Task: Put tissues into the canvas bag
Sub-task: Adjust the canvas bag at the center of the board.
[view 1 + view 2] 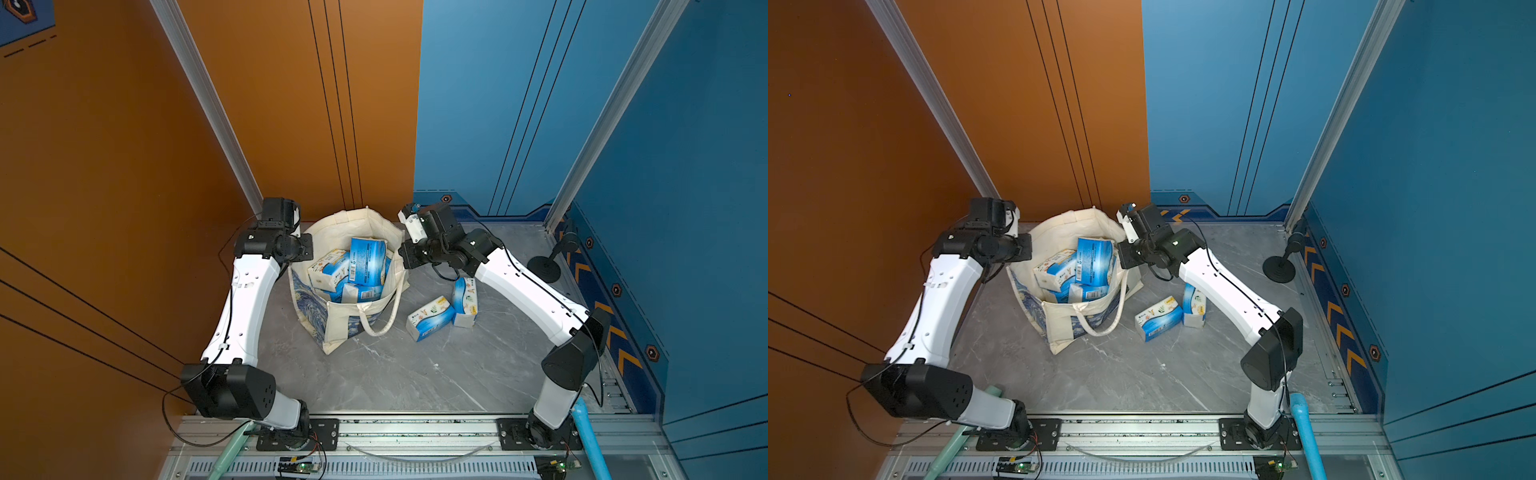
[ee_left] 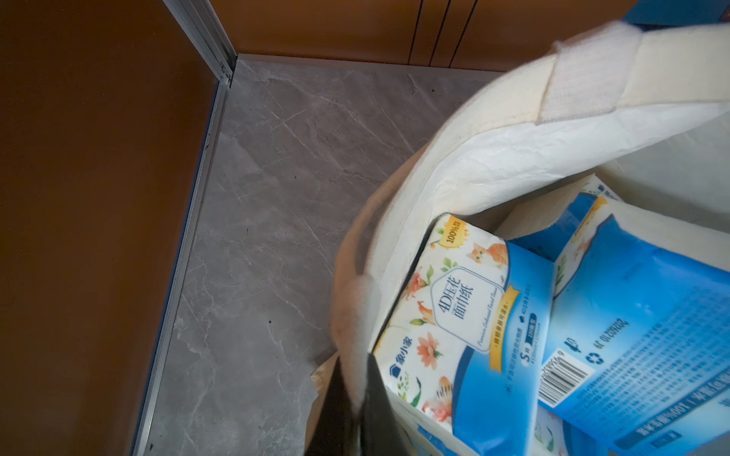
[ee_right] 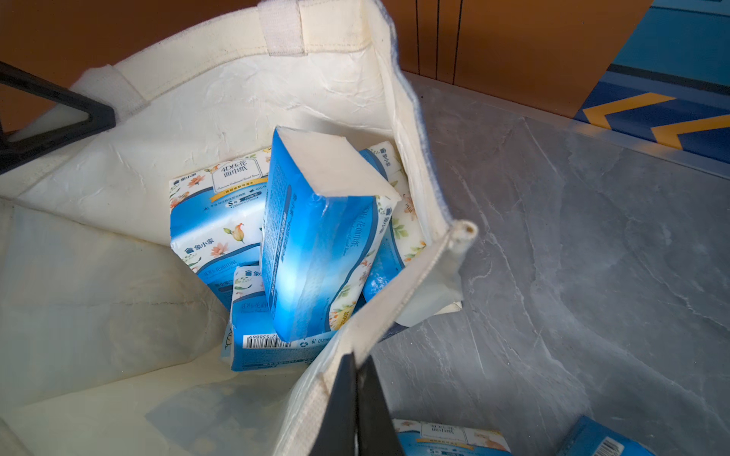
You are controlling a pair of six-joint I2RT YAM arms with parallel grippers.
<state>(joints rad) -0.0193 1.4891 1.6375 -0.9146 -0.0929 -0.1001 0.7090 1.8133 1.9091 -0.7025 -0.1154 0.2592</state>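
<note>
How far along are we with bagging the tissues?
Done: several packs sit inside the bag. In hand: left gripper and right gripper each pinch its rim, no pack held. Remaining: a lying pack and a standing pack on the table.

Before me, canvas bag (image 1: 337, 324) upright, mouth open; tissue packs (image 1: 368, 259) jumbled inside. Two more packs (image 1: 430, 318) lie outside, just beside.

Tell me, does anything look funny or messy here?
Yes. One tissue pack stands tilted on end atop the others in the canvas bag. A flat pack and an upright pack sit outside on the table.
</note>
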